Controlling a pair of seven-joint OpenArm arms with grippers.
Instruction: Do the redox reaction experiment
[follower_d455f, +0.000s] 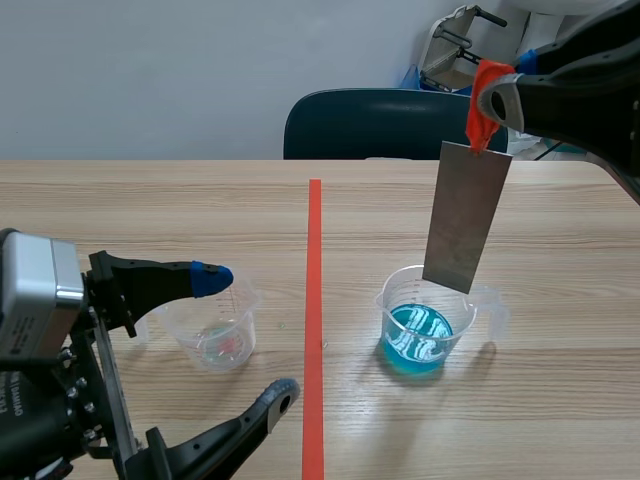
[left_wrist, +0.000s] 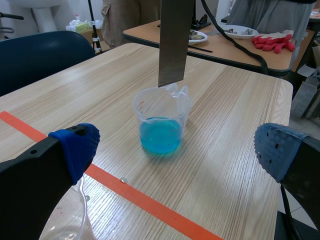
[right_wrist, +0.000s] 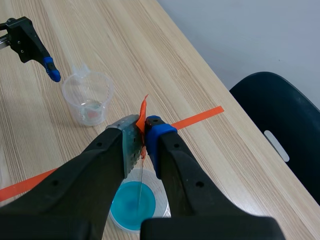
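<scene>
A grey metal plate (follower_d455f: 466, 215) with an orange-red tab at its top hangs upright from my right gripper (follower_d455f: 490, 100), which is shut on the tab. The plate's lower edge hovers just above the rim of a clear beaker of blue liquid (follower_d455f: 425, 325), right of the tape line. The right wrist view shows the plate edge-on (right_wrist: 142, 175) between the fingers, with the blue beaker (right_wrist: 132, 205) below. My left gripper (follower_d455f: 250, 335) stands open low at the left, one finger beside a nearly empty clear beaker (follower_d455f: 215, 335). Ahead of it are the blue beaker (left_wrist: 161, 125) and plate (left_wrist: 175, 40).
A dark blue chair (follower_d455f: 390, 125) stands behind the table's far edge. In the left wrist view a second table (left_wrist: 260, 55) beyond this one carries red gloves (left_wrist: 272, 41) and dishes, with a person standing behind it. The tape line (left_wrist: 287, 100) lies near the blue beaker.
</scene>
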